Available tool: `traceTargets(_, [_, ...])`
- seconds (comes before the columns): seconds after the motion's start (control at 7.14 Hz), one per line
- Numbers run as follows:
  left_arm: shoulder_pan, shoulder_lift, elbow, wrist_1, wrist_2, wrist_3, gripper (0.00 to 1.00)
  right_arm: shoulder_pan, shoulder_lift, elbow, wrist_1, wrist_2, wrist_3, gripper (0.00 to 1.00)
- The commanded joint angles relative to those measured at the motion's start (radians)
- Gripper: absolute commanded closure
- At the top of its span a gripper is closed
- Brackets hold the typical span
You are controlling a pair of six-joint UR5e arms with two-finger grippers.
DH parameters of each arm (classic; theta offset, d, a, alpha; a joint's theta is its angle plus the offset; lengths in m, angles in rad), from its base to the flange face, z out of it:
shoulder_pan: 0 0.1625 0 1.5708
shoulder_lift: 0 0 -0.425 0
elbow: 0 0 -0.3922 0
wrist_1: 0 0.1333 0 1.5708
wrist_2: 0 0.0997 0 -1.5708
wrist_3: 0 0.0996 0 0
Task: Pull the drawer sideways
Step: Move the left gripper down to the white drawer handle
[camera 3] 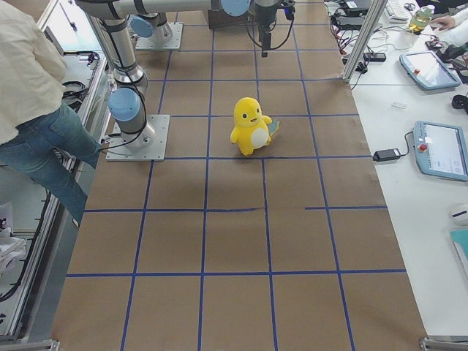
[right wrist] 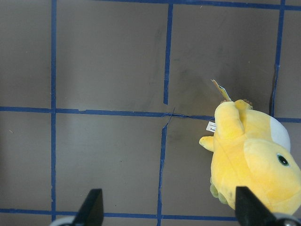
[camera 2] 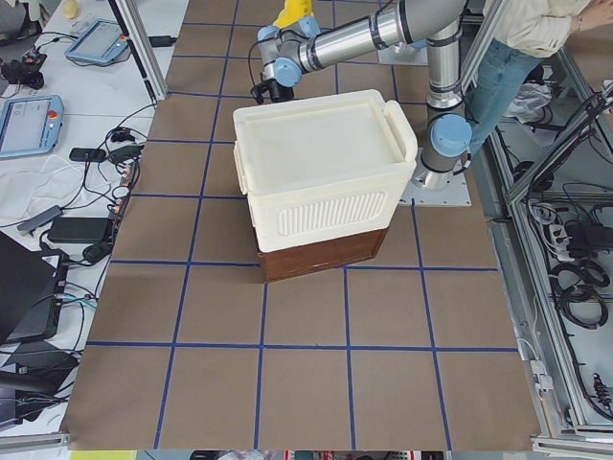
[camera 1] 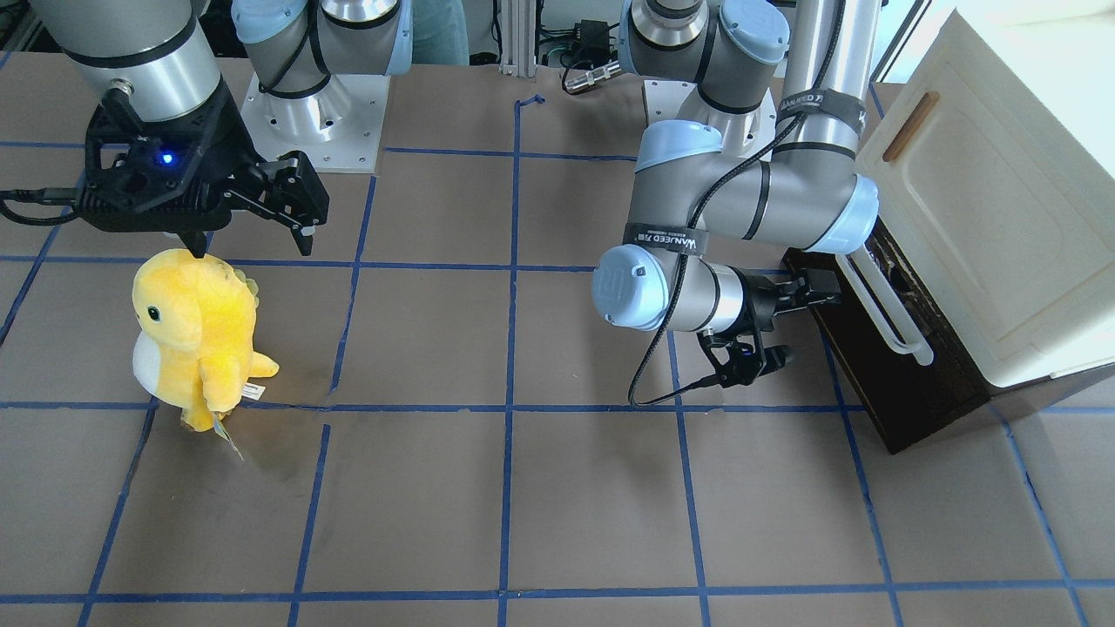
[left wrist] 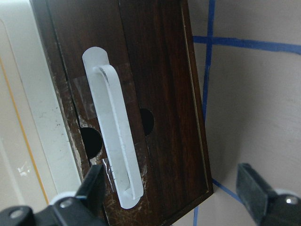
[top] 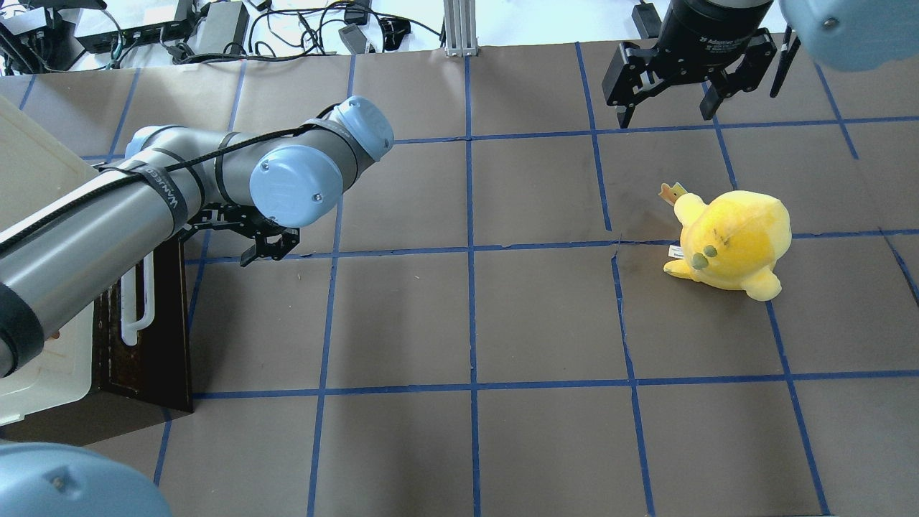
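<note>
The drawer (camera 1: 880, 374) has a dark brown wooden front with a long white bar handle (camera 1: 888, 313) and sits under the cream cabinet (camera 1: 984, 200). None of its inside shows. My left gripper (camera 1: 797, 322) is open and empty, level with the handle's far end and just in front of it. In the left wrist view one fingertip (left wrist: 94, 183) is right beside the handle (left wrist: 115, 141) and the other is off past the drawer front (left wrist: 160, 84). My right gripper (camera 1: 253, 248) is open and empty, hanging above the table far from the drawer.
A yellow plush toy (camera 1: 196, 331) stands on the table below and beside my right gripper, and shows in the right wrist view (right wrist: 249, 160). The cabinet door has a small brown handle (camera 1: 910, 126). Blue tape lines grid the brown table (camera 1: 523, 488). A person (camera 3: 36, 110) stands behind the robot.
</note>
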Motion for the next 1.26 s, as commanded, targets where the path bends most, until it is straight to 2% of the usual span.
traceTargets(0.0, [0.001,-0.038,-0.03,-0.063,0.104,-0.019,0.0,0.0,0.0,0.0,0.0,0.0,0.0,0.0])
traceTargets(0.14, [0.001,-0.05,-0.03,-0.088,0.138,-0.02,0.0,0.0,0.0,0.0,0.0,0.0,0.0,0.0])
traceTargets(0.7, [0.023,-0.086,-0.031,-0.093,0.143,-0.098,0.0,0.0,0.0,0.0,0.0,0.0,0.0,0.0])
traceTargets(0.84, [0.032,-0.087,-0.031,-0.128,0.201,-0.117,0.0,0.0,0.0,0.0,0.0,0.0,0.0,0.0])
traceTargets(1.12, [0.061,-0.081,-0.033,-0.148,0.22,-0.172,0.0,0.0,0.0,0.0,0.0,0.0,0.0,0.0])
